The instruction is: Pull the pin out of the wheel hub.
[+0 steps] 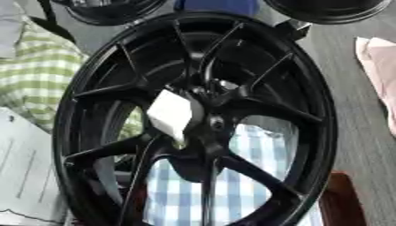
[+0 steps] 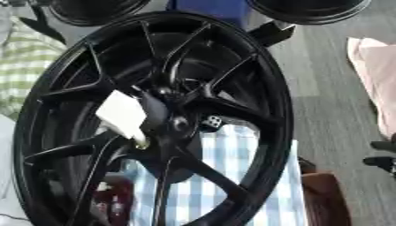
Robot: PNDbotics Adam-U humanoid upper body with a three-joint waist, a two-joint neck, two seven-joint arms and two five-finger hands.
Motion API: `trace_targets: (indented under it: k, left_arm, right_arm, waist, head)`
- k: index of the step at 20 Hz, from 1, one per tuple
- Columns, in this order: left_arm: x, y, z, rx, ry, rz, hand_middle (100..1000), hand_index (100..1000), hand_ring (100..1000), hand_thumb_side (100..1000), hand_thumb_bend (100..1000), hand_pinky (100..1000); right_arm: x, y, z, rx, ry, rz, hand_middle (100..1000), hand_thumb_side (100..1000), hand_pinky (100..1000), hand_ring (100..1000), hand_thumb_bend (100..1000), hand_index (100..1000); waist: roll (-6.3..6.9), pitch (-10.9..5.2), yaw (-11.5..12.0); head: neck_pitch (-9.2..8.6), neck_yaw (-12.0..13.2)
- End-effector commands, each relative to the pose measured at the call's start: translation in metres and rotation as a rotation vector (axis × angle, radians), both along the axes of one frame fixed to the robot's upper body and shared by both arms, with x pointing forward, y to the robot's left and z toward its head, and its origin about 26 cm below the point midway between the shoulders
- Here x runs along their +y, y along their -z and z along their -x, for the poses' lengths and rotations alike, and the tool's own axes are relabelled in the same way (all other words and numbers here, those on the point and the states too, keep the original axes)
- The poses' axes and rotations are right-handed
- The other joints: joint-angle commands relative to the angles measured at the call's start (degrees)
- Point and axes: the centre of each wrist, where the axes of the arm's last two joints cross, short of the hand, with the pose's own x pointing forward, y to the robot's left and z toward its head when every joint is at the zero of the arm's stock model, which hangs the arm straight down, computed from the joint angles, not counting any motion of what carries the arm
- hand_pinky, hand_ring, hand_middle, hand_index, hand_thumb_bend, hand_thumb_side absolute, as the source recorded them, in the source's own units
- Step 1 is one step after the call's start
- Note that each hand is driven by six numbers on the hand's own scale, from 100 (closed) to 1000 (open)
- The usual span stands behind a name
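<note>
Glossy black metal wheel (image 1: 193, 119) over blue-checked cloth (image 1: 247, 176); white papery tag (image 1: 170, 112) at hub.

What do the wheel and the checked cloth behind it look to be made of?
The wheel: seemingly cast metal with a glossy black finish, judging by pale reflections along its spokes and rim. The blue-and-white checked cloth seen through the spokes: woven fabric, matte, no shine.

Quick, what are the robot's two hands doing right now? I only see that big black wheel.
Left hand: not in view in either eye view.
Right hand: black fingertips in view at the right edge of the right eye view.
The big black wheel shows, with a white patch by its hub.
</note>
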Motion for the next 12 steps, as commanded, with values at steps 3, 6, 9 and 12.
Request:
trace_targets:
  k: [3, 6, 9, 12]
  left_arm:
    - [-0.004, -0.009, 0.011, -0.020, -0.054, -0.210, 741, 840, 768, 457, 631, 834]
    - [-0.012, -0.004, 0.009, 0.002, -0.054, -0.248, 755, 849, 789, 468, 683, 848]
    - [-0.018, -0.001, 0.013, 0.029, -0.052, -0.259, 760, 854, 795, 468, 714, 853]
    - [-0.020, -0.002, 0.019, 0.047, -0.059, -0.246, 762, 859, 798, 458, 741, 856]
  right_arm:
    - [-0.006, -0.008, 0.003, -0.013, 0.013, 0.042, 687, 849, 808, 580, 100, 616]
    - [-0.006, -0.009, 0.003, -0.010, 0.015, 0.049, 687, 849, 808, 580, 100, 616]
    - [-0.007, -0.008, 0.004, -0.009, 0.018, 0.054, 687, 849, 808, 580, 100, 616]
    - [-0.007, -0.008, 0.004, -0.007, 0.018, 0.053, 687, 851, 808, 580, 100, 616]
  waist:
    - [0.92, -6.29, 0.5]
    - [1.01, -6.34, 0.6]
    - [1.06, -6.33, 0.6]
    - [1.08, -6.32, 0.6]
  head:
    - [-0.65, -1.1]
    - [-0.96, -1.6]
    - [-1.42, -2.0]
    - [-1.87, -2.2]
